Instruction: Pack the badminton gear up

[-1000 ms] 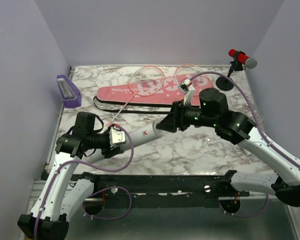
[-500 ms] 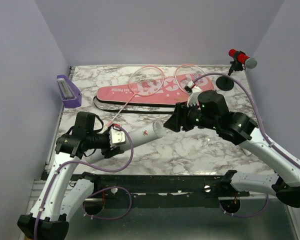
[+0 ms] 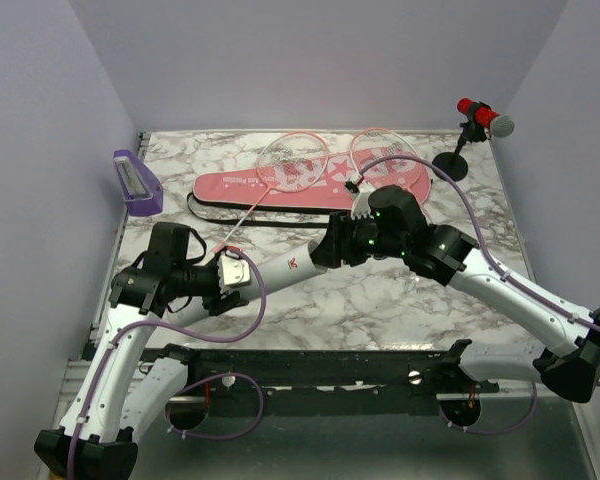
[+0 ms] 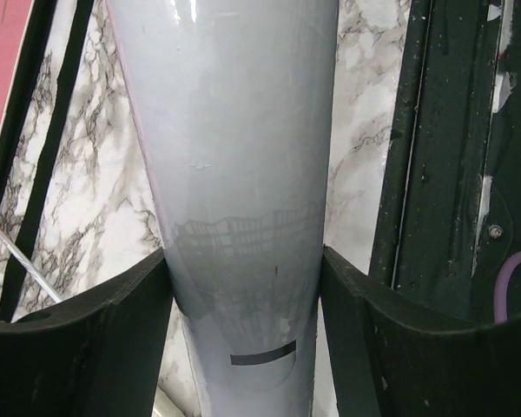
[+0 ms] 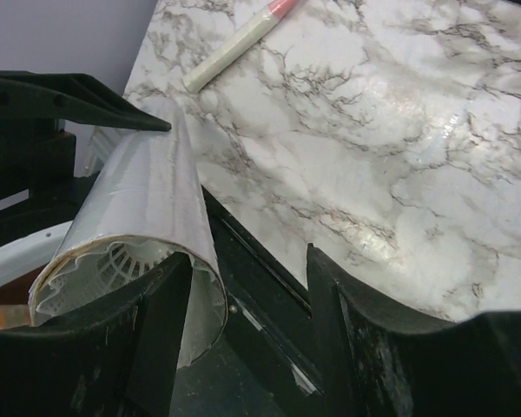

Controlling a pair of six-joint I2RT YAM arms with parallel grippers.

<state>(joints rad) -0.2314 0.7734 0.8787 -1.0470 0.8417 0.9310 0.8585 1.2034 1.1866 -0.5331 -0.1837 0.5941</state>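
One white tube [image 3: 290, 265] is clenched by the left gripper [image 4: 243, 254] at lower centre of the top view, over the marble table [image 3: 380, 300]. The shuttlecock [image 5: 126, 261] is seen just inside the tube's open mouth, where the right gripper [image 5: 249, 256] is held with jaws spread and the tube's rim between them. Both rackets [image 3: 293, 162] are laid across the pink bag [image 3: 230, 186], upper centre.

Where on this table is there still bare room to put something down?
The widest bare marble lies near the front, to the right of the white tube. A smaller patch sits between the purple box and the racket bag. The back middle is crowded with bag, rackets and microphone stand.
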